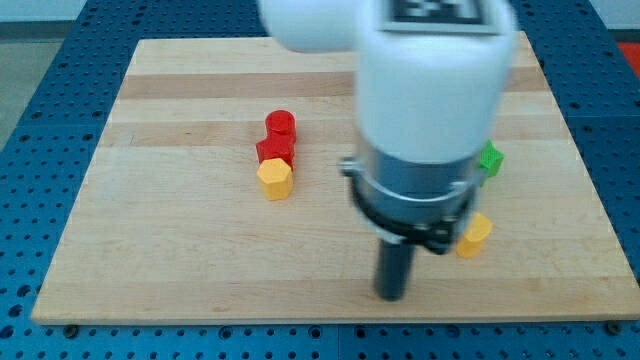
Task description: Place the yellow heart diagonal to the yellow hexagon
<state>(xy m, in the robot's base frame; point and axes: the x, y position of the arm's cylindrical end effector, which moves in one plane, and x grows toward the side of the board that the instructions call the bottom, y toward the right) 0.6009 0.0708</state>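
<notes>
Tip [392, 296] sat near board's [150, 250] bottom edge, left of yellow heart [474, 235], not touching. Yellow hexagon [275, 179] well apart, under red blocks [277, 140]. No fingers, just rod.

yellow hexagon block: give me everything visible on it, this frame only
The yellow hexagon is a small, matte, solid-looking block, lying flat with its six-sided top face up. It sits on the wooden board, left of centre in the view. Its upper edge touches or nearly touches a red block, with another red block beyond that. My tip is well off to the view's lower right, not touching it.
</notes>
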